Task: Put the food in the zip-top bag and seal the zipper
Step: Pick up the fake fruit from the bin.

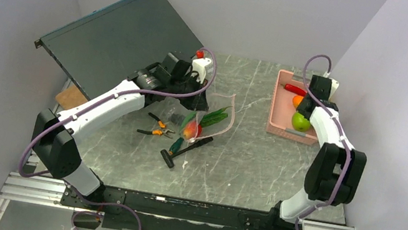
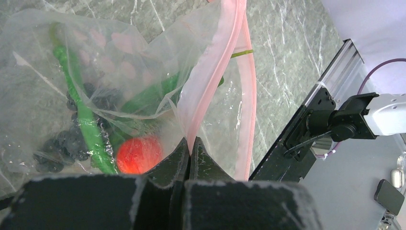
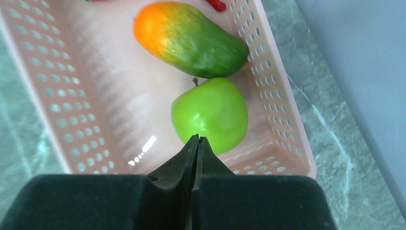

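We see a grey-green marbled worktop (image 1: 244,160). At about two o'clock a pink slotted basket (image 1: 275,105) sits flat on it. Near the centre, toward eleven o'clock, a clear bag (image 1: 218,108) rests partly on the stone. Just below it, at seven to eight o'clock from centre, lie orange-handled pliers (image 1: 156,127), a green-handled screwdriver (image 1: 175,146) and a long black tool (image 1: 192,146). At ten o'clock we see a large dark panel (image 1: 119,43), tilted, and a small brown board (image 1: 70,98) beside its near corner.

White arms (image 1: 108,103), purple cables (image 1: 214,72), black hands (image 2: 190,149) (image 3: 197,141).
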`<state>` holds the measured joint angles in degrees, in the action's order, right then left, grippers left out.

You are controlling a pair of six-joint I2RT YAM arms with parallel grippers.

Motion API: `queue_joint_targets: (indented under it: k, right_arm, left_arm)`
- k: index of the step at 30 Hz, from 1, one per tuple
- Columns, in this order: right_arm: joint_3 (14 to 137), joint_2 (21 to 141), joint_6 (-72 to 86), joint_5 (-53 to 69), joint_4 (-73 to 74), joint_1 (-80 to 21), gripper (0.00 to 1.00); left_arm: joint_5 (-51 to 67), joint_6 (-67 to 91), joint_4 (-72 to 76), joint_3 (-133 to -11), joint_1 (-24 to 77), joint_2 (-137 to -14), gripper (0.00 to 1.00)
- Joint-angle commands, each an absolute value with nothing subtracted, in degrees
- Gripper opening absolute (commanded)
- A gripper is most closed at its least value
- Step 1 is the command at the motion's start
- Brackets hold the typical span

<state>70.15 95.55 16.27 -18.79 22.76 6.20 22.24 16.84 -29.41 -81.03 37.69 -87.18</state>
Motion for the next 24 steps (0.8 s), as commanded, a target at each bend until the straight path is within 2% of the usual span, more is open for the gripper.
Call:
queue_joint_targets:
  k: [1,2,3,5,7,9,11,15,24]
  right_arm:
    - [68.10,88.53,16.21,-15.15,17.20,6.15,0.00]
    - [67.35,87.83,16.01,-15.09,16.22,6.22,0.00]
    - [66.98,87.52,15.69,-15.23,15.85,6.25,0.04]
    - [67.94,88.64,15.29,-16.65,17.37,6.24,0.20]
    - [69.56,91.39,14.69,-18.21,19.64,6.24,0.44]
    - [71.35,93.79,13.76,-19.04,21.42,6.38,0.61]
    - [72.27,95.90,13.54,-20.06,22.54,6.47,0.70]
    - [72.24,98.73,14.45,-21.13,23.08,7.58,0.76]
    - [73.88,105.73,14.24,-18.07,21.03,8.18,0.76]
  left_arm:
    - [23.55,17.23,-27.07,-82.78,37.68,-87.47,0.00]
    - [23.55,17.23,-27.09,-82.79,37.68,-87.45,0.00]
    - [23.53,17.23,-27.08,-82.75,37.68,-87.43,0.00]
    - [23.40,17.16,-27.05,-82.71,37.70,-87.28,0.00]
    - [23.30,17.11,-27.19,-82.77,37.68,-87.19,0.00]
    - [23.29,17.05,-27.28,-82.91,37.68,-87.19,0.00]
    - [23.33,16.97,-27.28,-82.89,37.67,-87.15,0.00]
    - [23.21,16.90,-27.42,-83.01,37.65,-86.93,0.00]
    - [23.43,16.92,-27.41,-82.97,37.69,-86.84,0.00]
